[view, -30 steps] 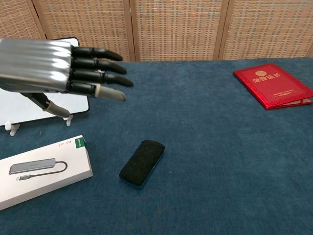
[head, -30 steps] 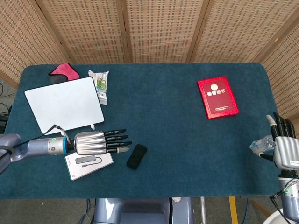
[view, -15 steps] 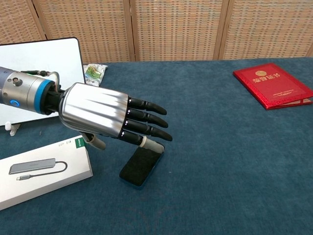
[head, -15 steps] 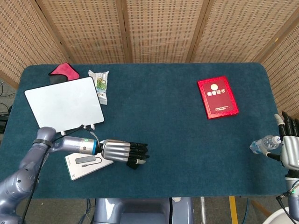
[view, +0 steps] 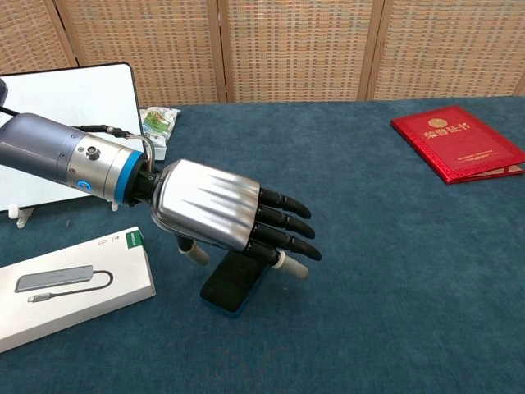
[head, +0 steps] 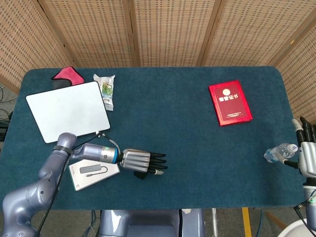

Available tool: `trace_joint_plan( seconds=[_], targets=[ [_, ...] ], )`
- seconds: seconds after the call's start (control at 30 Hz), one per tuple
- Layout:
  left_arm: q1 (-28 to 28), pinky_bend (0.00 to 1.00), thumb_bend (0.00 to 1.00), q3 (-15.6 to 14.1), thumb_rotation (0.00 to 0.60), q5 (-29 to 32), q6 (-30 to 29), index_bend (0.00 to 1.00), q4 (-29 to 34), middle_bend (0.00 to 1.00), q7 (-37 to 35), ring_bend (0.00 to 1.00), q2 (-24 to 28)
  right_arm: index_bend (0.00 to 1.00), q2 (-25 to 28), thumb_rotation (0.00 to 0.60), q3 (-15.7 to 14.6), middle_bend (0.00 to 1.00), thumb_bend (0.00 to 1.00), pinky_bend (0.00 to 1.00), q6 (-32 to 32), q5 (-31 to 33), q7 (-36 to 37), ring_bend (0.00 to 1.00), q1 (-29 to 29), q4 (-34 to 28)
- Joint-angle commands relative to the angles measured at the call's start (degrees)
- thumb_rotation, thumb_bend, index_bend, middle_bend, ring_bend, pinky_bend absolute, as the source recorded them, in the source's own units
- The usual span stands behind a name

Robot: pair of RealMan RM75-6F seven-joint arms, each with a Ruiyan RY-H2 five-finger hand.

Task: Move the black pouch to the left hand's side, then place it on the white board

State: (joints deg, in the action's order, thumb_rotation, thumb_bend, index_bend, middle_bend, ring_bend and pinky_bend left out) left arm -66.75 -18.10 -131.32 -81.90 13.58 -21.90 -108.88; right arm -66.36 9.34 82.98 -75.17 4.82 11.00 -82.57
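Observation:
The black pouch [view: 233, 283] lies flat on the blue table near the front, mostly covered in the head view. My left hand [view: 225, 217] hovers palm down right over it, fingers stretched out and apart, holding nothing. In the head view only a dark corner of the black pouch [head: 141, 175] peeks out under the left hand [head: 140, 161]. The white board [head: 67, 110] stands at the back left of the table. My right hand [head: 308, 153] stands at the far right edge, fingers straight and spread, empty.
A white box [head: 94, 174] printed with a cable lies just left of the pouch. A red booklet [head: 230, 102] sits at the right. A snack packet [head: 106, 90] and a pink cloth [head: 64, 75] lie by the board. A small plastic bottle [head: 278, 152] stands beside my right hand.
My left hand has moved right and down, from beside the pouch to directly over it, covering most of it in the head view. The right hand drifted slightly toward the right edge.

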Motion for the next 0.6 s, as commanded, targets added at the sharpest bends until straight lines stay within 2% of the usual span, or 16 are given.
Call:
trace_joint_plan(
  seconds=[0.03, 0.1, 0.2, 0.43, 0.6],
  targets=[
    [-0.2, 0.10, 0.00, -1.2, 0.600, 0.7, 1.0, 0.00, -0.7, 0.00, -0.7, 0.01, -0.9, 0.00, 0.1, 0.600, 0.3, 0.00, 0.00, 0.00, -0.1, 0.1, 0.6, 0.00, -0.2, 0.1],
    [-0.3, 0.13, 0.00, -1.9, 0.600, 1.2, 1.5, 0.03, -1.3, 0.00, -0.9, 0.03, -1.4, 0.00, 0.2, 0.600, 0.4, 0.00, 0.00, 0.00, -0.3, 0.1, 1.1, 0.00, -0.3, 0.1],
    [-0.3, 0.17, 0.01, -2.5, 0.600, 2.0, 1.7, 0.13, -1.6, 0.02, -1.2, 0.09, -1.9, 0.00, 0.3, 0.600, 0.6, 0.00, 0.00, 0.00, -0.5, 0.1, 1.3, 0.00, -0.4, 0.2],
    [0.0, 0.25, 0.10, -4.0, 0.600, 3.3, 2.0, 0.45, -2.4, 0.19, -1.4, 0.23, -3.1, 0.00, 0.5, 0.600, 1.0, 0.00, 0.00, 0.00, -1.0, 0.2, 1.8, 0.00, -0.6, 0.2],
    [0.4, 0.31, 0.18, -5.1, 0.600, 4.2, 2.0, 0.61, -3.3, 0.33, -1.2, 0.36, -4.1, 0.00, 0.7, 0.600, 1.2, 0.00, 0.00, 0.00, -1.2, 0.0, 2.2, 0.00, -0.7, 0.1]
  ],
)
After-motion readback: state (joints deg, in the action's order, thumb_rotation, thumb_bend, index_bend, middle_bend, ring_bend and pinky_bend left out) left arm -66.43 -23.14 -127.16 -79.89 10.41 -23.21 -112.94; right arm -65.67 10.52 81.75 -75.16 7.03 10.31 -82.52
